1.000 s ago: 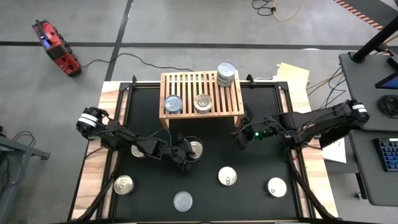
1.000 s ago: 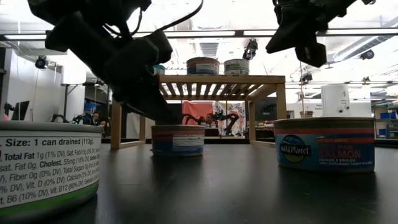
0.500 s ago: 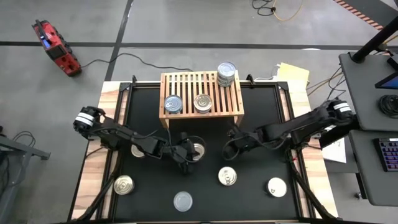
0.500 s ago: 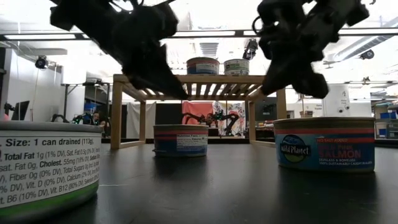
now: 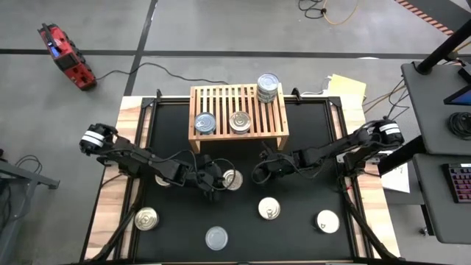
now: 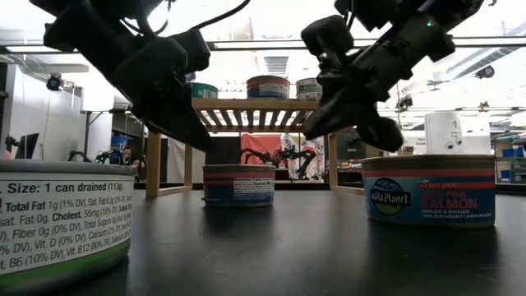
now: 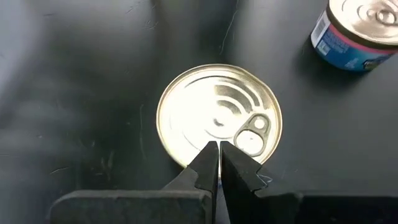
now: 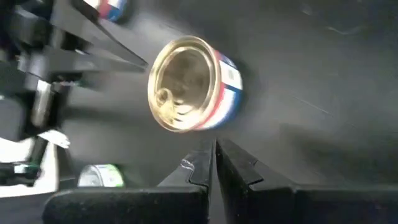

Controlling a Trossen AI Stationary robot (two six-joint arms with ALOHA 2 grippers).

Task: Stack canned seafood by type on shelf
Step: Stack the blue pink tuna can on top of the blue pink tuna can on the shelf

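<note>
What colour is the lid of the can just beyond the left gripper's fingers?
Gold-toned, with a pull tab; the can shows best in the left wrist view.

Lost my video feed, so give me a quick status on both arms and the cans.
Left gripper and right gripper both shut, empty, flanking the gold-lid can. Shelf holds four cans. Nothing in the way.

At the upper left of the high view we see a red device (image 5: pixel 66 53) lying on the grey floor, with a dark cable (image 5: pixel 158 72) trailing from it toward the worktop (image 5: pixel 309 136). A yellow cord (image 5: pixel 337 11) loops at the top edge. At the right edge we find a dark desk (image 5: pixel 440 110) and a keyboard (image 5: pixel 460 182).
</note>
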